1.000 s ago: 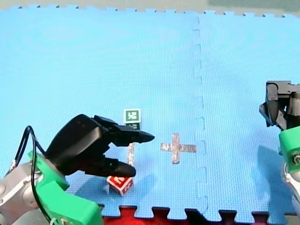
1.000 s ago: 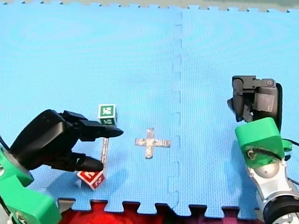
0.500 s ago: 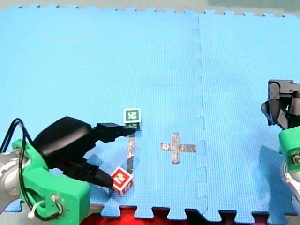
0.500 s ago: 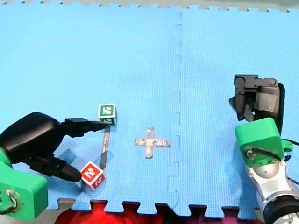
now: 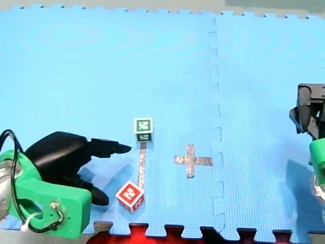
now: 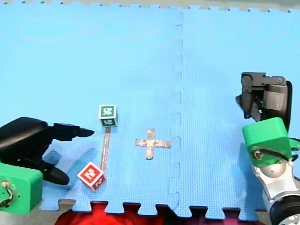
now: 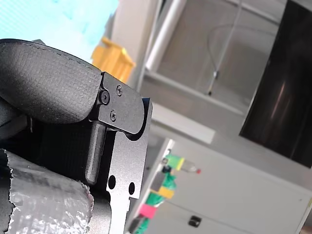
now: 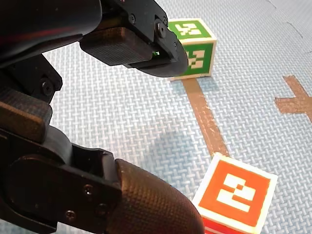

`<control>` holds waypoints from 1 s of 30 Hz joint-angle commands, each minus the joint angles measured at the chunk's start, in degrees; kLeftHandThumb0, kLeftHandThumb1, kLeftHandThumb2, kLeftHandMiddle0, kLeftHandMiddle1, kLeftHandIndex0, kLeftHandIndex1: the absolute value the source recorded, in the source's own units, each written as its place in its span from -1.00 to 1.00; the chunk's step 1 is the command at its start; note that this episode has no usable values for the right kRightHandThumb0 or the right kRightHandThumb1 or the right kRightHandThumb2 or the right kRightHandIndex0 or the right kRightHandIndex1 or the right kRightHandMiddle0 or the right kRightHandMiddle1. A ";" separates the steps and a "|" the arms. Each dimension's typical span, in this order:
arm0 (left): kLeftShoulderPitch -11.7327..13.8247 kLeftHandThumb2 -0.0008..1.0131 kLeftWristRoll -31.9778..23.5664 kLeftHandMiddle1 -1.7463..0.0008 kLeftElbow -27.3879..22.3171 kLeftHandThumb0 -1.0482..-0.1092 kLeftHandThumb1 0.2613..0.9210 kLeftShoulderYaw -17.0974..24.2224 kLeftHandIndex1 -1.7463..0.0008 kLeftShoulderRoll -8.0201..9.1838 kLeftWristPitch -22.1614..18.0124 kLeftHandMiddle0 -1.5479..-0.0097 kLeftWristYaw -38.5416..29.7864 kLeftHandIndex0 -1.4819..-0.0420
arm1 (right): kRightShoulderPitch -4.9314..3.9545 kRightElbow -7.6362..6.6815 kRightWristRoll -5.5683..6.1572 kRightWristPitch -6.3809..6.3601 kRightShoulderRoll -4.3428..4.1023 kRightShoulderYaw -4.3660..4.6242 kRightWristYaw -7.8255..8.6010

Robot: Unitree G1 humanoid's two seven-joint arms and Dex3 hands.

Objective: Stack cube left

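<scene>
At the lower left of the head views the left hand (image 5: 66, 160) is low over the blue foam mat (image 5: 101, 66), released and holding nothing. Just right of it, near the mat's bottom edge, the red cube (image 5: 130, 196) lies turned at an angle, apart from the hand. A strip of tape (image 5: 141, 163) runs up from it to the green cube (image 5: 143, 129), standing square left of centre. Further right is a tape cross (image 5: 192, 160). At the right edge the right hand (image 6: 260, 96) is well apart from both cubes; whether it is clenched or released I cannot tell.

Nothing is stacked yet, so the step in hand looks like the reach for the red cube. The next move calls for matching its skew, gripping it, then setting it squarely on the green one.
</scene>
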 commanded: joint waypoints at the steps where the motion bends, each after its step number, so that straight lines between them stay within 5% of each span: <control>1: -0.95 -0.98 -0.27 -1.00 2.32 -1.00 0.91 -0.03 0.95 -0.31 -1.29 -0.10 0.55 0.36 | -0.09 -0.07 0.58 -0.27 -0.47 -0.27 0.30; 16: -4.16 -1.00 -0.52 -1.00 10.92 -0.99 0.71 -0.05 0.97 -2.03 -9.47 -0.10 3.46 0.35 | -0.84 0.36 1.85 -0.48 -0.74 -0.93 2.19; 22: -3.94 -1.00 -1.44 -1.00 12.60 -0.79 0.49 0.24 0.95 -2.95 -11.77 -0.10 4.40 0.22 | -0.98 0.30 2.19 -0.79 -0.72 -1.12 2.68; 30: -4.47 -1.00 -2.87 -1.00 15.75 -0.69 0.45 0.21 0.95 -4.36 -13.07 -0.09 3.60 0.18 | -1.05 0.17 2.13 -0.61 -0.61 -1.26 2.61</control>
